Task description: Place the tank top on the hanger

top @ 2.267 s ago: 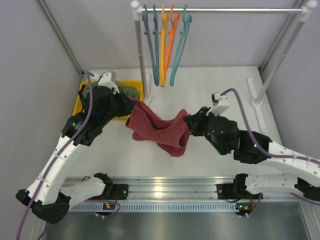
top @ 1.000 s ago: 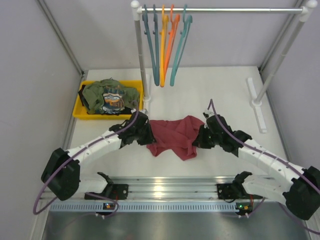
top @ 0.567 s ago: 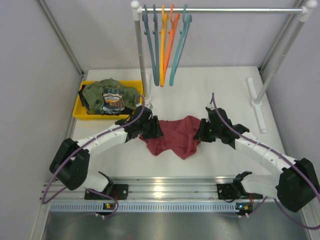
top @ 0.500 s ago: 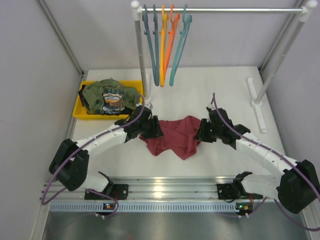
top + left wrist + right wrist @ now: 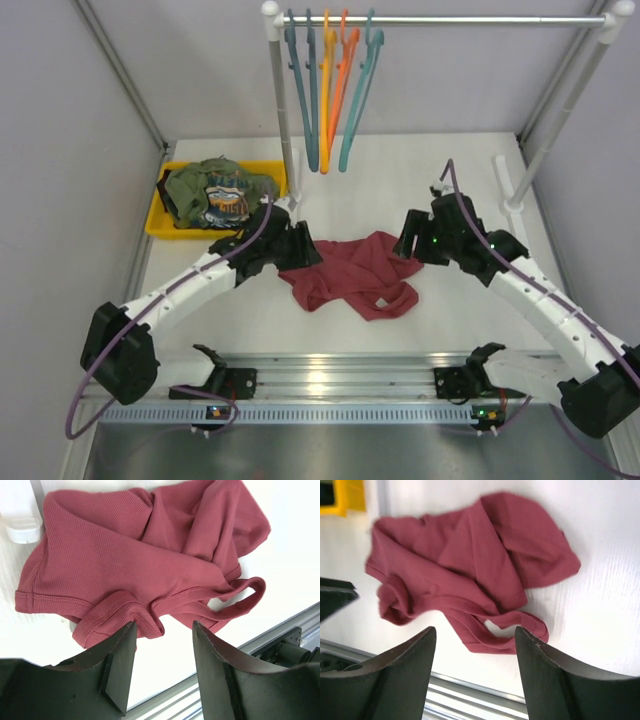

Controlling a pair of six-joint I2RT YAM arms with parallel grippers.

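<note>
Nearest the desk's front edge, the tank top point(image 5: 345, 275) lies crumpled in the middle of the desk. One strap loop trails toward that edge and the bulk is bunched behind it. Its long axis runs left to right, parallel to the front edge. The left fingers point(image 5: 303, 250) hover spread apart at its left end and the right fingers point(image 5: 407, 240) likewise at its right end. Both pairs hold nothing, and in the wrist views the cloth sits on the desk below the gap. Neither arm looks clearly nearer, since the garment lies between them. The hanger point(image 5: 355, 110) is the rightmost on the rail at the far edge, well apart from the top and roughly in line with its middle. Fetching it looks like the next job.
</note>
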